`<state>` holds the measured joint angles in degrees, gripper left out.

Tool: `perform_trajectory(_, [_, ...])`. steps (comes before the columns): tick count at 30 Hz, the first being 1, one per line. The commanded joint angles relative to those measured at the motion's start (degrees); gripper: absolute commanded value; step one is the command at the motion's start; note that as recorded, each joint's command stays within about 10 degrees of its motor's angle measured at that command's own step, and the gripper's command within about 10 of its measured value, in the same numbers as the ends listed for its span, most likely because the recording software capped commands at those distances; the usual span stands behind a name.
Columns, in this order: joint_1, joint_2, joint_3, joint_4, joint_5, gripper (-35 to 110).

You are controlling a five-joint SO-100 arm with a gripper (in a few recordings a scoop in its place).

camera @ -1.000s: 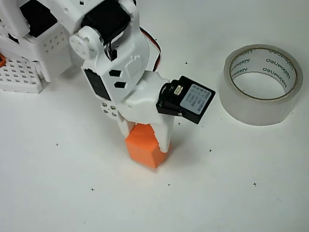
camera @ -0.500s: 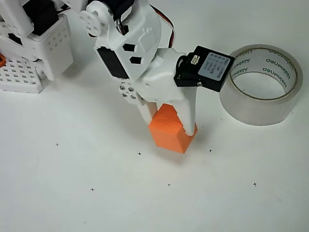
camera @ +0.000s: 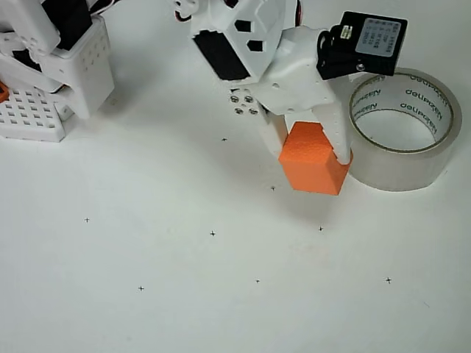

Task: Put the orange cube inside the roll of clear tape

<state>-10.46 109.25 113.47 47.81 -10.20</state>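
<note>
- Looking down from the overhead view, we see the white gripper point(camera: 313, 151) clamped on the orange cube point(camera: 313, 163), one finger against its left side and the other point(camera: 337, 140) against its right.
- We see the cube held just left of the roll of clear tape point(camera: 401, 129); its right edge comes up against the roll's outer wall in this view, though we cannot tell whether the two touch or whether the cube is lifted clear of the table.
- We note a soft shadow under and to the left of the cube on the white table point(camera: 221, 294).
- We find the tape roll lying flat at the right of the scene, its hole facing up, the white core printed with green lettering and the milky tape wound around it.
- We see the arm's white body point(camera: 243, 44) reaching in from the far edge, with a black servo point(camera: 372, 40) bearing a grey label sitting above the roll's far-left rim and covering part of it.
- We see a white perforated block point(camera: 33, 118) at the far left, with a small orange piece point(camera: 3, 91) at its edge, well apart from the cube.
- We count small black cross marks point(camera: 213, 234) scattered over the near part of the table.
</note>
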Motion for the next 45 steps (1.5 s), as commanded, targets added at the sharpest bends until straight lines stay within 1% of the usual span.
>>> perform_trajectory(1, [-1.93, 0.62, -5.71, 0.35, 0.18, 19])
perform_trajectory(6, [-4.66, -0.18, -8.61, 0.70, 0.70, 19])
perform_trajectory(15, [-9.40, -6.86, -19.34, 6.59, 1.14, 19])
perform_trajectory(25, [-13.10, -9.76, -21.09, 6.68, 2.64, 19])
perform_trajectory(35, [-16.00, -14.85, -26.72, 6.68, 2.99, 19])
perform_trajectory(45, [-17.05, -17.14, -29.53, 6.68, 3.08, 19])
